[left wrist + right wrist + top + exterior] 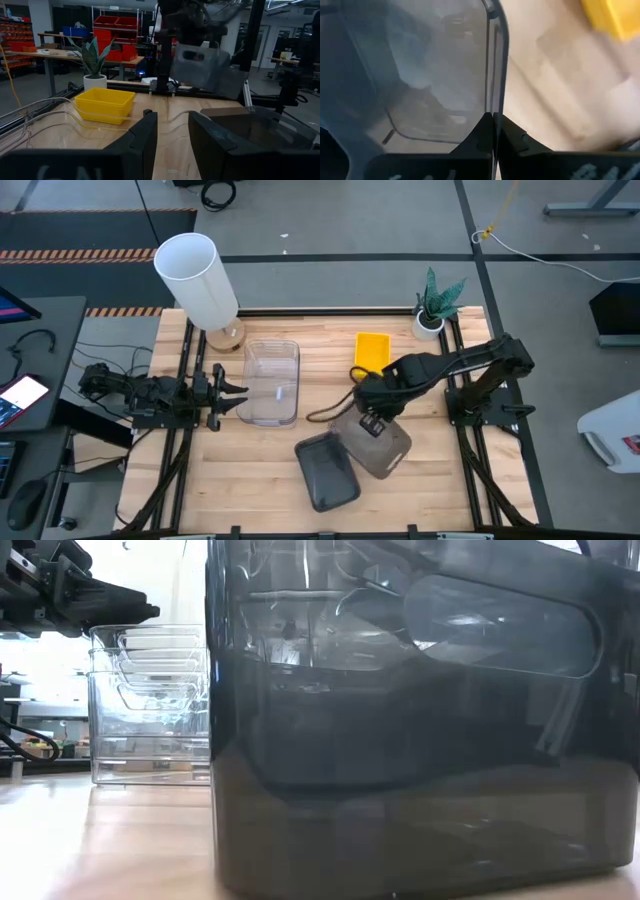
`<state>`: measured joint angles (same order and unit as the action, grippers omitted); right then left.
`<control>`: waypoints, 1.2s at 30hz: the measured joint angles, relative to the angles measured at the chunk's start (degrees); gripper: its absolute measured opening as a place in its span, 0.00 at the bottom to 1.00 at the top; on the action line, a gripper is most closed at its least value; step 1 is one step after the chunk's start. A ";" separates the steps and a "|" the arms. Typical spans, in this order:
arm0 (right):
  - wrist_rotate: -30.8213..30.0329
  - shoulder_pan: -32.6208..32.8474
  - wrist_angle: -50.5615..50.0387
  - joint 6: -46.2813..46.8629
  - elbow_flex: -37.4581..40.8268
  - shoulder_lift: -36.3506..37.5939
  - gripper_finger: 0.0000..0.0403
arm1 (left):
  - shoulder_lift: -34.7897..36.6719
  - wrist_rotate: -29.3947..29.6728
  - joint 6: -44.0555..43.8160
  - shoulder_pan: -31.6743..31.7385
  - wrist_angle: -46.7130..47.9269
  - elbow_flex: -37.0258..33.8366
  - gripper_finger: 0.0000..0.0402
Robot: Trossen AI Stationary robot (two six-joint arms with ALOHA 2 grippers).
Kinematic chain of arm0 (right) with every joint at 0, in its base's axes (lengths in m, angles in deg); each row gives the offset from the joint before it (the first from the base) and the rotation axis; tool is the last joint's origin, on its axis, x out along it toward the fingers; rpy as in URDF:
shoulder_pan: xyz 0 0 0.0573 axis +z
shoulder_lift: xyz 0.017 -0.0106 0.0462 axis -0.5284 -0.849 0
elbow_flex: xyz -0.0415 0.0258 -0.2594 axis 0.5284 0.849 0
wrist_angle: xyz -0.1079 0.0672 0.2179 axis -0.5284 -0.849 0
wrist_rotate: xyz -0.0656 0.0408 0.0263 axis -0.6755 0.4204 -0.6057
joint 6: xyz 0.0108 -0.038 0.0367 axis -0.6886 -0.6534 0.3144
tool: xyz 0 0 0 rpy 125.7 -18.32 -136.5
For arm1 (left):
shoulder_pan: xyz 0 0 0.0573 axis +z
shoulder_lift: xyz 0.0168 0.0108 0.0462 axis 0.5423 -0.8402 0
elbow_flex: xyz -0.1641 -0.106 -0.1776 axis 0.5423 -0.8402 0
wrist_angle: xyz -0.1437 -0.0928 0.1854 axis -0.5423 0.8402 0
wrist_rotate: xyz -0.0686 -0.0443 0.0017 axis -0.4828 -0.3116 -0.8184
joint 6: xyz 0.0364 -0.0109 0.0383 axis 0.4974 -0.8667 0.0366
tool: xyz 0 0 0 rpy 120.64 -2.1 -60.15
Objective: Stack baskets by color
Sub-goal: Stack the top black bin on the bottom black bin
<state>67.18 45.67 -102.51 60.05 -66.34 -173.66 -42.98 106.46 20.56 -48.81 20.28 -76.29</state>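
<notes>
Right gripper (372, 423) pinched shut on rim of lifted grey basket (385, 448); thin edge grip, probably could slip or swing, knocking second grey basket (327, 471) at its 8 o'clock; left gripper (232, 395) part-open, empty.

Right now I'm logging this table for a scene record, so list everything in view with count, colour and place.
Clear baskets: nested stack, the low view shows about three; left of table centre.
Dark grey basket on table: one, smoky grey, front centre.
Dark grey basket held: one, smoky grey, tilted, right of the first.
Yellow baskets: bright yellow, count unclear, back right of centre.
White cylinder: one, back left corner.
Potted plant: one, green in white pot, back right.
Left gripper: open, beside the clear stack.
Right gripper: shut on the held basket's wall.
</notes>
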 joint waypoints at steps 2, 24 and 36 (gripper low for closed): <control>1.22 0.25 0.46 6.65 0.00 0.90 0.02 | -0.01 0.00 0.00 0.00 0.01 0.01 0.29; -4.08 7.92 28.58 35.64 0.00 -7.04 0.02 | -0.01 0.00 -0.01 -0.02 0.06 0.01 0.29; -4.74 12.11 27.06 46.36 0.00 -9.79 0.02 | -0.01 0.00 -0.01 0.00 0.04 0.01 0.29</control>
<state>62.44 57.78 -75.45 106.41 -66.34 -183.45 -43.00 106.46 20.55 -48.81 20.32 -76.28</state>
